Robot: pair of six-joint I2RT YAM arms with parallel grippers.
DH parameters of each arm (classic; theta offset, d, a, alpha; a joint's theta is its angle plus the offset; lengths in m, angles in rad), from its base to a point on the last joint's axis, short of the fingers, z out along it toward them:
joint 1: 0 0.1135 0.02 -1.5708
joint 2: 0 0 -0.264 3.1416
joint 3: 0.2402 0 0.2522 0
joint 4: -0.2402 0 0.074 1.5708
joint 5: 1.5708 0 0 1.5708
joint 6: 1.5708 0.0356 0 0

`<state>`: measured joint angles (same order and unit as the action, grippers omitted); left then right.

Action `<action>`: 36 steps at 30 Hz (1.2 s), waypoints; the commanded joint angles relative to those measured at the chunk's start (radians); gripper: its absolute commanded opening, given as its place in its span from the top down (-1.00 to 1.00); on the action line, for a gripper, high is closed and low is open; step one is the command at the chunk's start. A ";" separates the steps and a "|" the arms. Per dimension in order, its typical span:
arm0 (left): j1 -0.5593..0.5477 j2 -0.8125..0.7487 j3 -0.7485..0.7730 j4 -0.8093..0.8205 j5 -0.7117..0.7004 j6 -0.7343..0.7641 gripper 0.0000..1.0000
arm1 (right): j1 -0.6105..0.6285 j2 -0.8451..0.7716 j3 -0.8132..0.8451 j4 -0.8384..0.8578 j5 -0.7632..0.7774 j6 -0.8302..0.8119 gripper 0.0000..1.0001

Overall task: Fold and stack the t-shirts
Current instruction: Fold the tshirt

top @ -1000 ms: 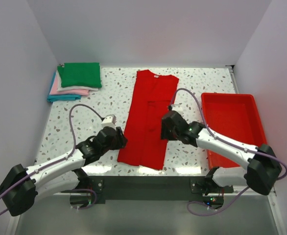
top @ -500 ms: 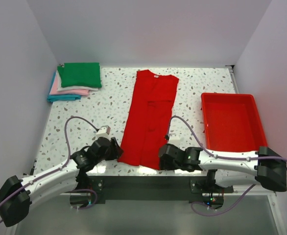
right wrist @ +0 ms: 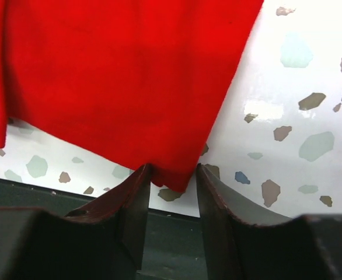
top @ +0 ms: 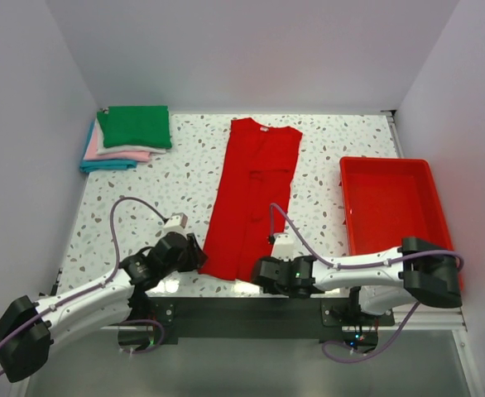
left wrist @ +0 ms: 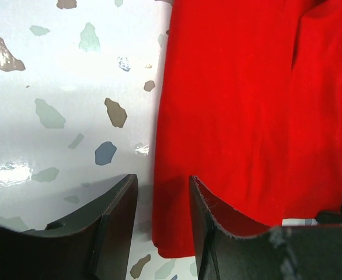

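A bright red t-shirt (top: 252, 194) lies on the speckled table, folded into a long strip, collar at the far end. My left gripper (top: 194, 259) is open at the hem's near left corner; in the left wrist view the red cloth (left wrist: 235, 105) lies between its two fingers (left wrist: 115, 224). My right gripper (top: 263, 273) is open at the hem's near right corner; in the right wrist view the corner of the cloth (right wrist: 174, 175) sits between its jaws. A stack of folded shirts, green (top: 135, 126) on top of white, pink and blue, sits at the far left.
A rigid red plastic tray (top: 391, 207) stands at the right side of the table. The table's dark front edge (top: 242, 310) runs just on the near side of both grippers. White walls close in the left, far and right sides.
My right gripper has moved from the middle of the shirt's right edge back to its near right corner. My left gripper has drawn back to the near left corner and stayed there.
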<state>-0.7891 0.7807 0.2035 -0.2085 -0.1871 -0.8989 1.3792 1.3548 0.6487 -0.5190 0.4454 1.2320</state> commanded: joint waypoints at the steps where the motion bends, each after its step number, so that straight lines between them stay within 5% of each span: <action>1: -0.018 -0.003 -0.003 -0.088 0.005 -0.017 0.10 | 0.004 -0.034 -0.026 0.004 0.068 0.067 0.20; 6: -0.041 0.008 0.013 -0.103 0.003 -0.012 0.16 | 0.004 -0.098 -0.081 -0.027 0.070 0.092 0.91; 17: -0.082 0.068 0.076 -0.101 0.077 0.037 0.47 | 0.003 -0.327 -0.156 -0.168 0.059 0.104 1.00; 21: -0.113 0.045 0.076 -0.100 0.136 0.031 0.07 | 0.003 -0.327 -0.161 -0.164 0.053 0.101 1.00; 24: -0.134 0.014 0.080 -0.129 0.149 0.011 -0.01 | 0.003 -0.330 -0.170 -0.156 0.050 0.101 1.00; 36: -0.147 -0.001 0.011 -0.029 0.247 -0.070 0.00 | 0.003 -0.329 -0.164 -0.148 0.049 0.100 1.00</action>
<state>-0.9291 0.7883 0.2455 -0.2970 -0.0021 -0.9298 1.3800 1.0336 0.4831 -0.6624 0.4614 1.3163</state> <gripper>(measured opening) 0.503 0.022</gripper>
